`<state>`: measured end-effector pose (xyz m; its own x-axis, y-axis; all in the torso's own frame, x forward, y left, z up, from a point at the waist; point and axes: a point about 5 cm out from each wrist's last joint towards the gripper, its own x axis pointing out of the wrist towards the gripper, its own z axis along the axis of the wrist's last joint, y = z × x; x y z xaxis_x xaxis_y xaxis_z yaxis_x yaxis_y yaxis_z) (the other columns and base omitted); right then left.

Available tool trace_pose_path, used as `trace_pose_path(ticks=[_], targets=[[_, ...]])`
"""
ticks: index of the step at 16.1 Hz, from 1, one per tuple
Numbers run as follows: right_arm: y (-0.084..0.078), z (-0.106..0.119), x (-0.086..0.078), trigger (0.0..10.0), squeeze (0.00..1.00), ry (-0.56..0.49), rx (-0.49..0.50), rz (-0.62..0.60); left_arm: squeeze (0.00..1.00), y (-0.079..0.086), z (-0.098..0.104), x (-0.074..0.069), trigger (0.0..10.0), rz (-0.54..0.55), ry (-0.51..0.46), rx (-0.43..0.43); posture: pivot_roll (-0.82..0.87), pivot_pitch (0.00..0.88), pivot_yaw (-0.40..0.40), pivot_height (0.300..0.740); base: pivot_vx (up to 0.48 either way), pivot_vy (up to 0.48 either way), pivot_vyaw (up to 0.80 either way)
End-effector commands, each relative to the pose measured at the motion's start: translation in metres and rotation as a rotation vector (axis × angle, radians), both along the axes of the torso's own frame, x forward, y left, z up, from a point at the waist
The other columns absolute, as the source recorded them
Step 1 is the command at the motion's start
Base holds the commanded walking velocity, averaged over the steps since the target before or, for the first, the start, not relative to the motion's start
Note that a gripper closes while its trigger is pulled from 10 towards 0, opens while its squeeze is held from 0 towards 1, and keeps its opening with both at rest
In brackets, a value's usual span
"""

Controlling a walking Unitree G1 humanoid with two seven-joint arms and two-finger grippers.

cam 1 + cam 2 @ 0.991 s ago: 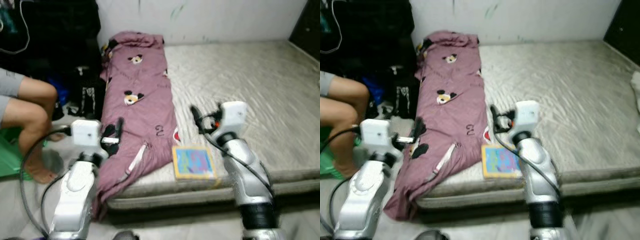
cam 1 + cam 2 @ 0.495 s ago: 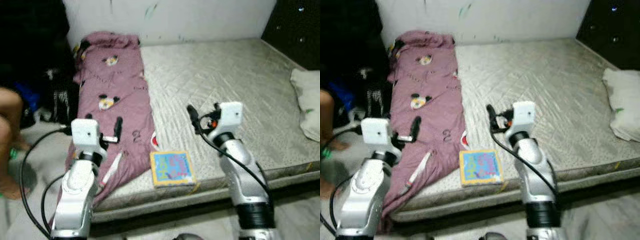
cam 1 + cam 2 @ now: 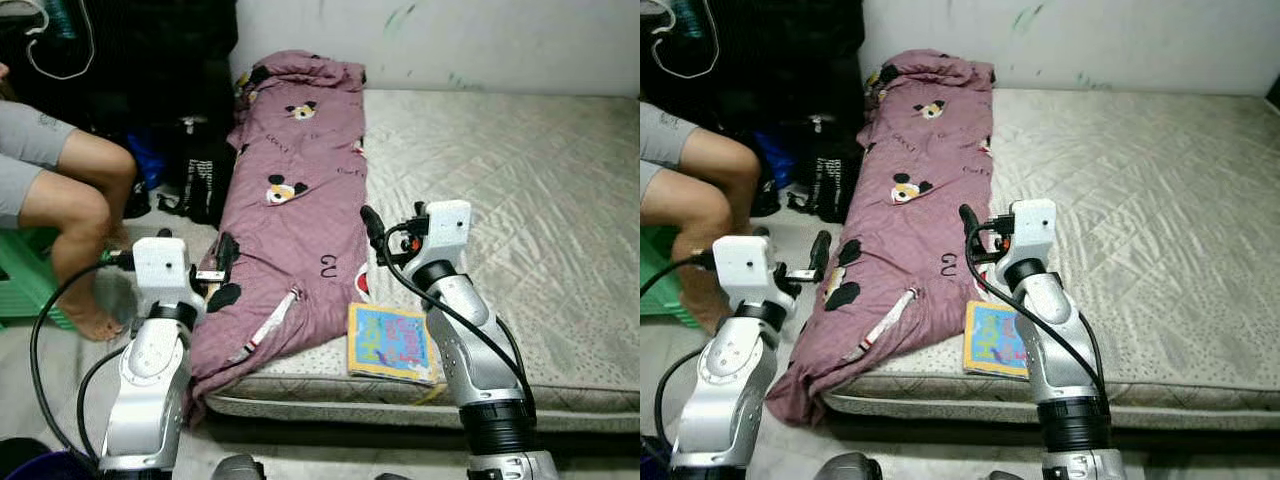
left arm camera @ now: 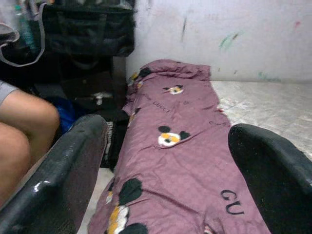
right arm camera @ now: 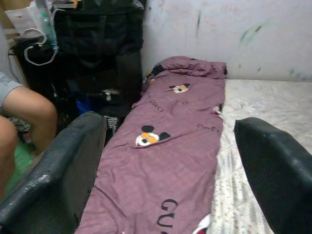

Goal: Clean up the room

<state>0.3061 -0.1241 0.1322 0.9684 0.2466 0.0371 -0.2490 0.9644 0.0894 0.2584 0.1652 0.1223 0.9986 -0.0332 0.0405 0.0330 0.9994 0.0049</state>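
Nearest in, at six o'clock, a colourful book lies flat on the mattress edge, and both arms are raised and empty: left gripper at eight, right gripper dead centre above the book, each with fingers spread apart. Stretching off to twelve, the purple blanket spills over the bedside, with a seated person's leg at ten. Looks like the approach stage, so next up is reaching down to grab the book or blanket
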Motion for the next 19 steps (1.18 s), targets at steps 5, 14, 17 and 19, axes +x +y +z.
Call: trace_pose_path(ticks=[5,14,17,19], targets=[[-0.0013,0.0019,0.0025,10.0,0.0,-0.009,0.013,-0.015,0.0,-0.0014,0.0001,0.0019,10.0,-0.012,0.004,0.014,-0.07,0.0,-0.006,0.74,0.0,0.0,0.0],[-0.0002,0.0018,0.003,10.0,0.0,-0.016,-0.001,-0.004,0.0,-0.0035,-0.0003,0.0018,10.0,-0.019,0.004,0.006,-0.07,0.0,-0.011,0.74,0.0,-0.167,0.0],[0.0006,0.0018,0.0032,10.0,0.0,-0.019,-0.009,0.002,0.0,-0.0039,-0.0003,0.0018,10.0,-0.021,0.004,0.004,-0.07,0.0,-0.012,0.74,0.0,-0.292,0.0],[0.0011,0.002,0.0034,10.0,0.0,-0.021,-0.012,0.005,0.0,-0.004,-0.0002,0.002,10.0,-0.021,0.004,0.002,-0.07,0.0,-0.012,0.74,0.0,-0.294,0.0]])
